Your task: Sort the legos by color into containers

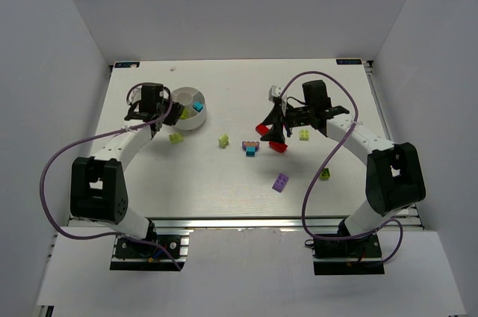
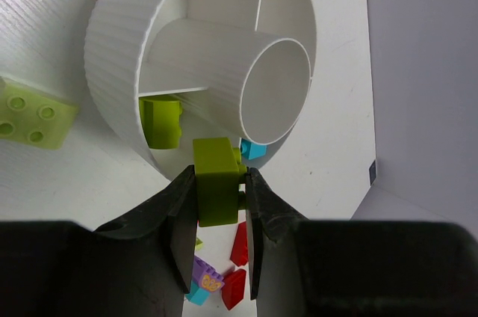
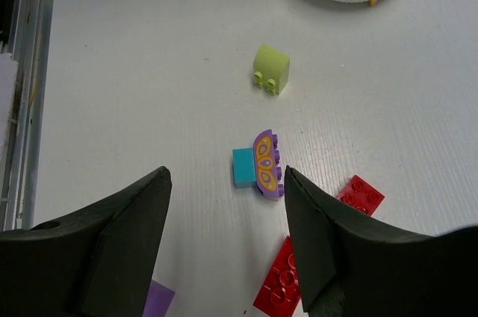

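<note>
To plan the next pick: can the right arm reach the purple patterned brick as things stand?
Probably yes. The right pincer is open and empty, and the purple patterned brick lies uncovered just ahead of it; only a cyan brick sits against its side.

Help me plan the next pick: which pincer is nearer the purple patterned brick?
Right. The right pincer hangs open close by the purple brick, which lies just ahead of its fingers. The left pincer is far off at the dish, shut on a lime brick.

2 white arms (image 1: 123,145) with black joints (image 1: 97,186), purple cables (image 1: 43,175), black pincers (image 3: 224,205).
</note>
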Robot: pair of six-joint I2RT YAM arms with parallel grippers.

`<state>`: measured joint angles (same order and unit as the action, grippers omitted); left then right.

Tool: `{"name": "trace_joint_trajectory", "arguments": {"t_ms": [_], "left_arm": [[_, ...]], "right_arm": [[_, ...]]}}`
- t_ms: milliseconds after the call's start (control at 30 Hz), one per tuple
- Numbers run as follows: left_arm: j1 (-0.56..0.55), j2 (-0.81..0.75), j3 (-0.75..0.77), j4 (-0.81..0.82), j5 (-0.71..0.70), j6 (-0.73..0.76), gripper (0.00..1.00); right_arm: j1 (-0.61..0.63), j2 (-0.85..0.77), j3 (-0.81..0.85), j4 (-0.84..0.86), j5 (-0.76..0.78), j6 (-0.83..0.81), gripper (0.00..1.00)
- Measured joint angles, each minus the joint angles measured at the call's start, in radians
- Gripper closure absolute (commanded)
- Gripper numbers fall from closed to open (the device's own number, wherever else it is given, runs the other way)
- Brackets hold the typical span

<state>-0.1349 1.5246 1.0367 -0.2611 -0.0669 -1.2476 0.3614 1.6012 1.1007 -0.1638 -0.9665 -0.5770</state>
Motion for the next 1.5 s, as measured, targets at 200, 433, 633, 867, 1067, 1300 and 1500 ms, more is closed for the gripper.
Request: {"name": "trace_joint_trajectory", "arguments": {"t_ms": [200, 433, 633, 867, 1067, 1300, 1500], "left_arm": [[0.0, 0.035, 0.011, 0.002, -0.004, 0.001, 0.73], [0.0, 0.076, 0.025, 0.002, -0.005, 0.003, 0.55], [0.0, 0.076, 0.039, -0.001, -0.012, 0.01, 0.42], [0.0, 0.076, 0.066, -0.002, -0.016, 0.016, 0.41], [0.0, 0.041, 0.071, -0.04, -0.024, 0.055, 0.38], [0.0, -0.156, 0.034, -0.076, -0.053, 0.148, 0.2], [0.0, -0.331, -0.051, -0.075, -0.066, 0.237, 0.1]], "right_arm": [[0.0, 0.0, 0.0, 0.0, 0.003, -0.001, 0.32], [0.0, 0.0, 0.0, -0.002, 0.003, -0.003, 0.32], [-0.002, 0.0, 0.0, -0.005, 0.003, -0.004, 0.32], [-0.002, 0.0, 0.0, -0.018, 0.003, -0.01, 0.31], [-0.002, 0.0, 0.0, -0.021, 0.01, -0.031, 0.28], [-0.002, 0.0, 0.001, -0.032, 0.03, -0.057, 0.1], [-0.006, -0.022, -0.022, 0.017, 0.092, -0.05, 0.11]]}}
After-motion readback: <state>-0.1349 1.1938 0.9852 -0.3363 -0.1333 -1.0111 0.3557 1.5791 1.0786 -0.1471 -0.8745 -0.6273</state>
